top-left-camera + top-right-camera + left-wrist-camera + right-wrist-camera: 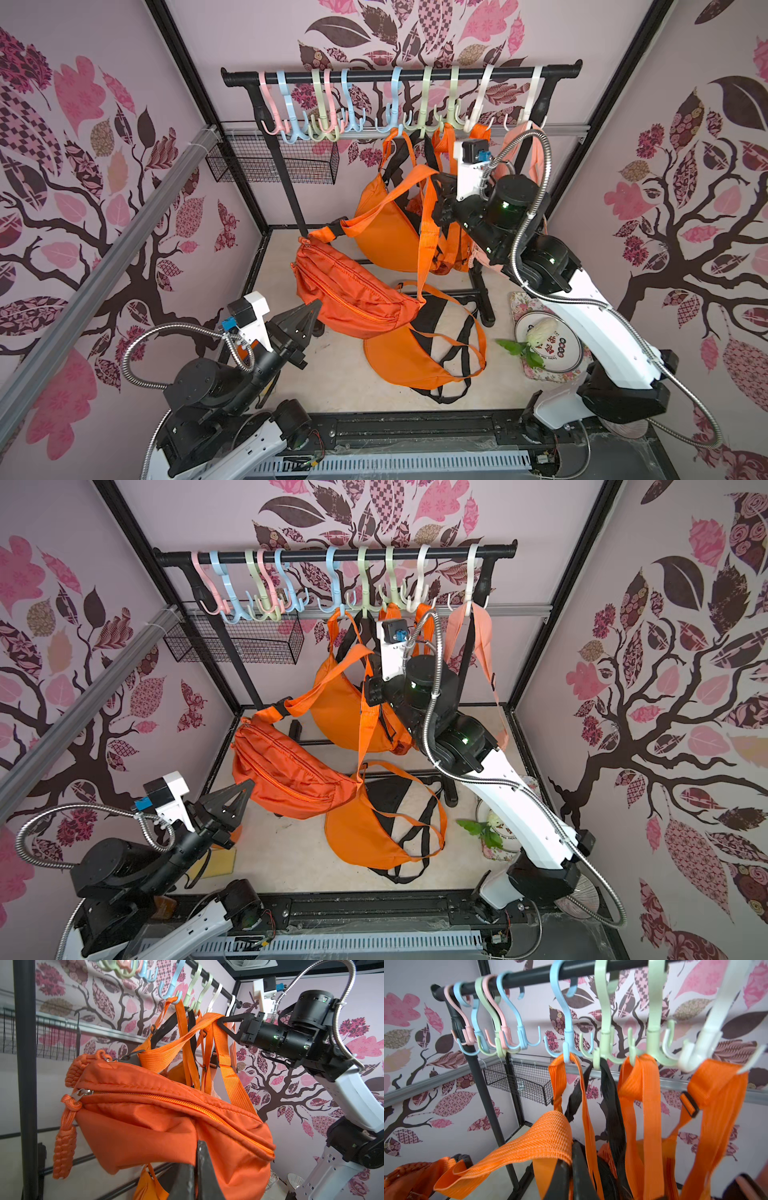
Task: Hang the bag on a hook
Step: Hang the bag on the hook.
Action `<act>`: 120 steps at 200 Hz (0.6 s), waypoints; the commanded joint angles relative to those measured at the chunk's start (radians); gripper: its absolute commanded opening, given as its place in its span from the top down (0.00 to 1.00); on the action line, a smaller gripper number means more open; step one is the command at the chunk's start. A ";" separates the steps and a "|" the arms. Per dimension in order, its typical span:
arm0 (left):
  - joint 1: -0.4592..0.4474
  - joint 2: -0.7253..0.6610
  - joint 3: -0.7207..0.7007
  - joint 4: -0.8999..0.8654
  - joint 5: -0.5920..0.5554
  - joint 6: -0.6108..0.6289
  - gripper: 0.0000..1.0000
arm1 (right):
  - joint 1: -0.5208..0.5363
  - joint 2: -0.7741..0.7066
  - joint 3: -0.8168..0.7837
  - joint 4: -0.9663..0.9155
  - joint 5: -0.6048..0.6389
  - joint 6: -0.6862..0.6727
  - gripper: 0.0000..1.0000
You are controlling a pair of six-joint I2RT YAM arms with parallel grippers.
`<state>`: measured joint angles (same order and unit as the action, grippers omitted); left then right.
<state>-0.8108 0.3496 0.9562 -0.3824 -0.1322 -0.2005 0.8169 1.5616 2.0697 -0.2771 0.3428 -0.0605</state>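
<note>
My right tool (572, 1147) was clamped on the bag's strap (542, 1138), just below the row of hooks on the rack's rail (374, 75) along the far edge of the surface (332, 374). The nearest hook, a blue one (566, 1043), already carried another orange strap.

The bag (353, 286) hung in the air from that strap, clear of the surface and over its left half, not on any hook. It was a bright orange nylon waist bag, long and softly crumpled, tilted with its far-left end higher. An orange zip ran its whole length. A silver pull (82, 1093) sat at the end, with braided orange cords dangling beside it. The strap was wide woven orange webbing with a black buckle (332, 226) near the high end, and it rose to a peak at my right tool.

My left tool (309, 309) was closed, its tip against the bag's underside near the lower left edge. I could not tell whether any fabric was pinched in it.
</note>
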 commanded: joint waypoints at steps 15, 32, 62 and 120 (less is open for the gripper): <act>0.005 0.088 0.089 0.083 0.017 0.196 1.00 | 0.004 0.241 0.337 0.111 -0.072 -0.103 1.00; 0.005 0.129 0.107 0.108 0.016 0.235 1.00 | 0.003 0.376 0.549 0.100 -0.106 -0.123 1.00; 0.005 0.176 0.125 0.149 0.004 0.299 1.00 | 0.001 0.494 0.658 0.221 -0.100 -0.168 1.00; 0.005 0.250 0.166 0.170 0.001 0.362 1.00 | 0.001 0.593 0.668 0.413 -0.139 -0.173 1.00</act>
<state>-0.8093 0.5892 1.0737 -0.2623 -0.1303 0.1104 0.8173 2.0922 2.6751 -0.0059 0.2192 -0.2142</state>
